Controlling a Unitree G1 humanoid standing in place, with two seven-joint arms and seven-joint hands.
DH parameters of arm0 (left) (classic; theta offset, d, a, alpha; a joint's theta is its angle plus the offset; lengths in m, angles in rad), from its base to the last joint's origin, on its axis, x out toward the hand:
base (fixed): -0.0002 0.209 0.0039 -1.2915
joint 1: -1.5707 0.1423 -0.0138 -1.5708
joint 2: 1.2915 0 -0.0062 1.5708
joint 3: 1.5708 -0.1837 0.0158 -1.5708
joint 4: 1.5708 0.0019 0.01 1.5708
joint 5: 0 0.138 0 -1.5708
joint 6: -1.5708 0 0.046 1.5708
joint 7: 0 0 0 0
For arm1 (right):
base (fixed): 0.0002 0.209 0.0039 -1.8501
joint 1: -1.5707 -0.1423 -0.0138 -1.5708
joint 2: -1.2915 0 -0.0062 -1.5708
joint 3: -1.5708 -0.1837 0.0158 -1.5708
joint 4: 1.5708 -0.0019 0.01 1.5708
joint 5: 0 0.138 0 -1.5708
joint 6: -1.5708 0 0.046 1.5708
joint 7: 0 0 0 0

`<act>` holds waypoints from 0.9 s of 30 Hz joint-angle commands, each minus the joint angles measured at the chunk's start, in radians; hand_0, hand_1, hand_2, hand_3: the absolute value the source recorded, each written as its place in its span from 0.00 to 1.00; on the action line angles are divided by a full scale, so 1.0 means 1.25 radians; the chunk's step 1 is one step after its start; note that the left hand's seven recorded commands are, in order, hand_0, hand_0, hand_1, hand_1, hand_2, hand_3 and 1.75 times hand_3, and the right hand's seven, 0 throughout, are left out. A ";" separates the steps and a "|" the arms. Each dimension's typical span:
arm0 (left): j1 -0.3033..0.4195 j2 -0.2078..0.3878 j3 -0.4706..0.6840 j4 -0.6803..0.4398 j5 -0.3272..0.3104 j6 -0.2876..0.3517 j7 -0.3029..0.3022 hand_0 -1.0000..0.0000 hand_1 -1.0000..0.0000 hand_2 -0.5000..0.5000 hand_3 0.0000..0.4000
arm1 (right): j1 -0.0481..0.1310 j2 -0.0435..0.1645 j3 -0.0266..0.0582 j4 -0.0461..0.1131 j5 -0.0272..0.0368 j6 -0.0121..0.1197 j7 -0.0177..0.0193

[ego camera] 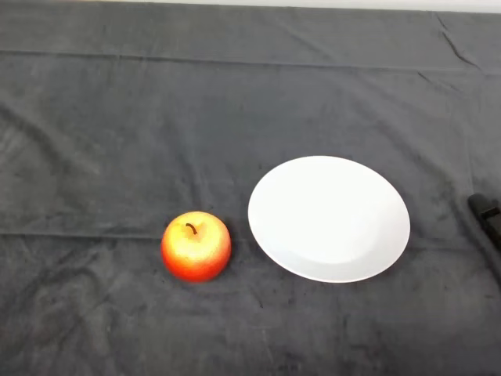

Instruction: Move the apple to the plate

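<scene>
The apple [196, 246] sits on the dark cloth [117, 141], red and yellow, stem up, just left of the white plate [329, 218]; the two are near each other but apart, a strip of cloth showing between them; the plate lies flat, right of centre; the apple is not on it yet; at the far right edge a small black object [485, 213] pokes in, what it is I can't tell; creases run across the cloth behind everything.
</scene>
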 commanded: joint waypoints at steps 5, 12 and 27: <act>-0.026 -0.013 0.017 0.012 0.017 0.001 -0.001 1.00 1.00 0.50 0.00 | -0.015 -0.025 -0.0025 0.006 -0.0068 0.003 0.0016; -0.028 -0.016 0.016 0.009 0.030 -0.013 -0.003 1.00 1.00 0.50 0.00 | -0.015 -0.025 -0.0025 0.006 -0.0068 0.003 0.0016; -0.042 -0.026 0.002 0.008 0.077 -0.070 0.001 1.00 1.00 0.50 0.00 | -0.015 -0.025 -0.0026 0.006 -0.0068 0.003 0.0016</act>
